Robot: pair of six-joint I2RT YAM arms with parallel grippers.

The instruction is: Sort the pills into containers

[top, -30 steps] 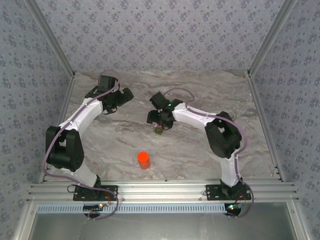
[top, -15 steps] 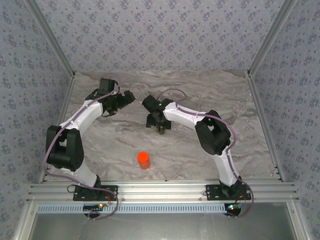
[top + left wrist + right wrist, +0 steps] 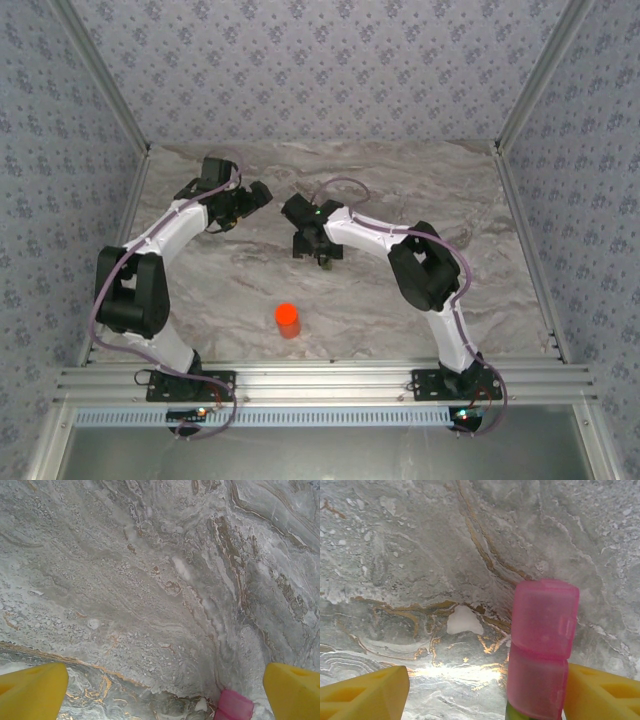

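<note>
Marbled grey worktop point(image 3: 200, 290) under both arms. At left from overhead: left gripper point(image 3: 258, 193) well above the stone, spread to its widest, holding nothing. Closer, from its wrist: yellow fingertips point(image 3: 32, 690) in the two bottom corners, small pink piece point(image 3: 234, 706) with a white fleck on the stone just beside the right-hand one. Toward centre: orange-red bottle point(image 3: 287, 319), upright, well apart from both arms. Then right gripper point(image 3: 320, 255), wide open, clamped on nothing. From its wrist: containers point(image 3: 542, 645), pink compartments end to end against one fingertip point(image 3: 600, 695), olive-green edge just visible below, other fingertip well apart; white patch in the stone beyond. From overhead, merely a dark speck beneath that gripper.
</note>
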